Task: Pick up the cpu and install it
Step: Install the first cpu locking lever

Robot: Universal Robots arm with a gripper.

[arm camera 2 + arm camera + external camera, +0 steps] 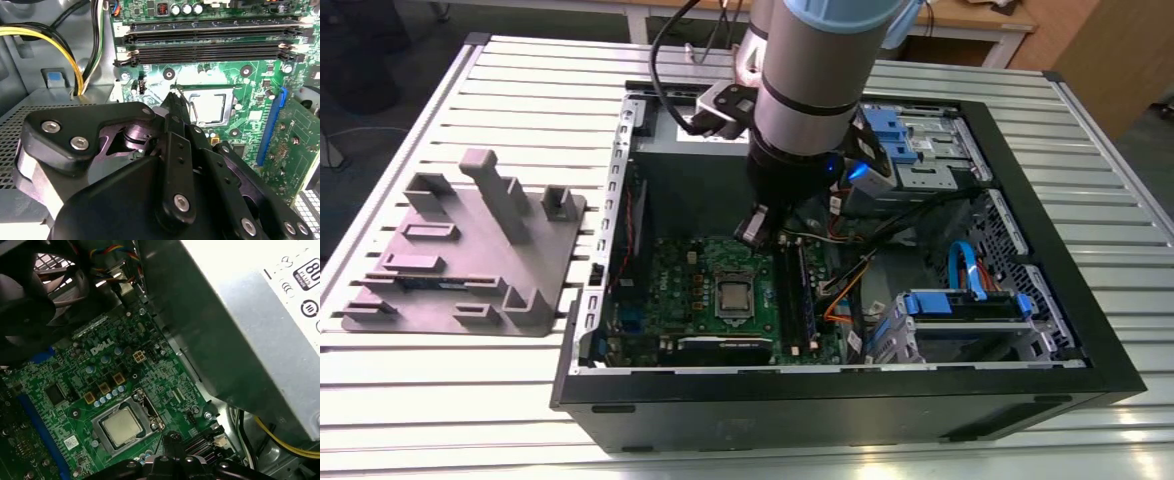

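Observation:
The cpu [736, 297] lies flat in its socket on the green motherboard [680, 275] inside the open computer case, silver top up. Both wrist views show the cpu [209, 106] [121, 426] seated within the metal socket frame. My gripper [754, 228] hangs above the board, a little toward the back of the case from the socket. Its black fingers [172, 150] run together to a narrow tip, and my gripper [172, 97] is shut with nothing held. In the first wrist view, my gripper [170, 436] is just beside the socket's corner, apart from the chip.
A grey plastic tray [460, 255] sits on the slatted table at the exterior view's left. Long memory slots [210, 37] run beside the socket. The grey power supply box [260, 315], yellow cables [75, 65] and blue drive brackets [961, 305] crowd the case.

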